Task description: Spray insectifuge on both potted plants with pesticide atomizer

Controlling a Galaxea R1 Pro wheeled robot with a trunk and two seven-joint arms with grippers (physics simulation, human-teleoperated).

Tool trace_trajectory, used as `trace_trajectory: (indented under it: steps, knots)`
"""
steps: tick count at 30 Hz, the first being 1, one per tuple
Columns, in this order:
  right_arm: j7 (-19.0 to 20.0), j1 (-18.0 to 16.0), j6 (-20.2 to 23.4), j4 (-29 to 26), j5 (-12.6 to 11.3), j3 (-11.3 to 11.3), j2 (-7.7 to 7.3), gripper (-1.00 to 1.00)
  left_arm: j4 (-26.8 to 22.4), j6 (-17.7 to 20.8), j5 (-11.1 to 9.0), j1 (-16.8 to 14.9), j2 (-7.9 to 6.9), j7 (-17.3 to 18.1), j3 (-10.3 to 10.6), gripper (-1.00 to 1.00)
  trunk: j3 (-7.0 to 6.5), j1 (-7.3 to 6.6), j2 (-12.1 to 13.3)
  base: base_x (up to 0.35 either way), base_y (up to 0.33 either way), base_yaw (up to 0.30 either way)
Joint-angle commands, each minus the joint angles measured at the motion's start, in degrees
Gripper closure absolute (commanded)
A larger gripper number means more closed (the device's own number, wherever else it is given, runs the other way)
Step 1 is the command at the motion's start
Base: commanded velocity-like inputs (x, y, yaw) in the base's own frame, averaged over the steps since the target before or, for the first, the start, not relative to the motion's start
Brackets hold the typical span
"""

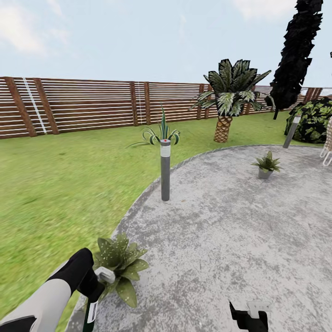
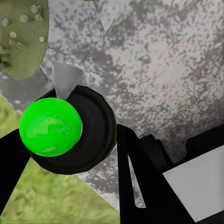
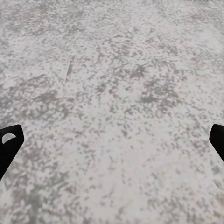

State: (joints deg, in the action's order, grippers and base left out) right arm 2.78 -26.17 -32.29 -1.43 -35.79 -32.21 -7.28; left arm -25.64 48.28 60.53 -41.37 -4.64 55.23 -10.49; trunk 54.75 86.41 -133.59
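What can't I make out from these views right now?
- Near potted plant, head view: its pot is hidden under the leaves and the left gripper.
- Pesticide atomizer, head view: its lower end is cut off by the frame edge; in the left wrist view its body is hidden behind its own round end.
- Right gripper, head view: cut off by the bottom edge.
- Far potted plant, head view: too small for speckles or spray.

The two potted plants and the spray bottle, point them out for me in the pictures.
near potted plant point(image 1: 121, 263), head view, on its speckled leaves.
far potted plant point(image 1: 266, 163), head view, on its leaves above the grey pot.
spray bottle point(image 2: 50, 127), left wrist view, on its bright green round part.
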Motion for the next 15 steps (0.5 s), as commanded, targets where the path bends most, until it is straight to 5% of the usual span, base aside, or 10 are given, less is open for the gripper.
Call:
trace_trajectory:
  steps: [1, 8, 15]
  knots:
    - [0.3, 0.0, -0.1, 0.0, -0.6, -0.3, -0.01, -1.00, 0.0, 0.2, 0.5, 0.0, 0.06, 0.3, -0.4, 1.00, 0.05, -0.01, 0.0, 0.001, 0.004, 0.000]
    - [0.3, 0.0, -0.1, 0.0, -0.6, -0.3, -0.01, -1.00, 0.1, 0.2, 0.5, 0.0, 0.16, -1.8, -0.5, 1.00, 0.06, -0.01, 0.0, 0.000, 0.000, -0.001]
    - [0.3, 0.0, -0.1, 0.0, -0.6, -0.3, -0.01, -1.00, 0.1, 0.3, 0.5, 0.0, 0.19, -1.9, -0.5, 1.00, 0.21, -0.01, 0.0, 0.000, 0.000, -0.239]
